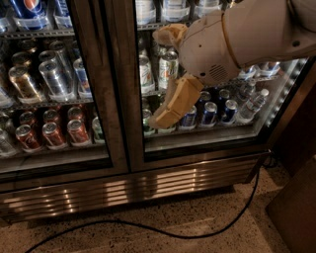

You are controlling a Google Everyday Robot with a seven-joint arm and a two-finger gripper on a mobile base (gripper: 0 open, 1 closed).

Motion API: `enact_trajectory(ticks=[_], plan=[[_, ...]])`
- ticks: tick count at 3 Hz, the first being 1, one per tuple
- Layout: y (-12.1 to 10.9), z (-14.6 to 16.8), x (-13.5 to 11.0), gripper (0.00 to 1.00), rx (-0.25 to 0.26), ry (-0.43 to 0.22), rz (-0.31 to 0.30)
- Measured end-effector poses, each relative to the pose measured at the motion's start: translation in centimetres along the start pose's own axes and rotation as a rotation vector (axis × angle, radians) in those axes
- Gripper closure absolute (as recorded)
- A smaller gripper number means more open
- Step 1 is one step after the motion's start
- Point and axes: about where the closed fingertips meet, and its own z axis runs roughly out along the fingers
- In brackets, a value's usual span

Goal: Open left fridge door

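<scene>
The left fridge door (59, 99) fills the left side, shut flush against the right door (207, 143). Behind its glass, the top shelf holds blue cans (23, 9), the middle shelf silver cans (49, 74) and the bottom shelf red cans (53, 132). The white arm (247, 34) reaches in from the upper right across the right door. Its gripper (158, 78) hangs in front of that door's glass near the centre frame, its tan fingers (177, 101) spread wide apart. Behind it stand green-and-white cans (168, 66), blue cans (210, 112) and water bottles (252, 105). A black cable (197, 233) crosses the floor.
</scene>
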Motion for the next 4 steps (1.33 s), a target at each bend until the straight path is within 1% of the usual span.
enact_trajectory(ticks=[1,2,3,4], plan=[[0.0,0.0,0.0,0.00,0.000,0.000,0.000],[-1.1,1.6,-1.4,0.00,0.040,-0.054,-0.045],[-2.8,4.2,-3.4,0.00,0.085,-0.112,-0.098],[-3.7,6.2,-4.6,0.04,0.104,-0.140,-0.116]])
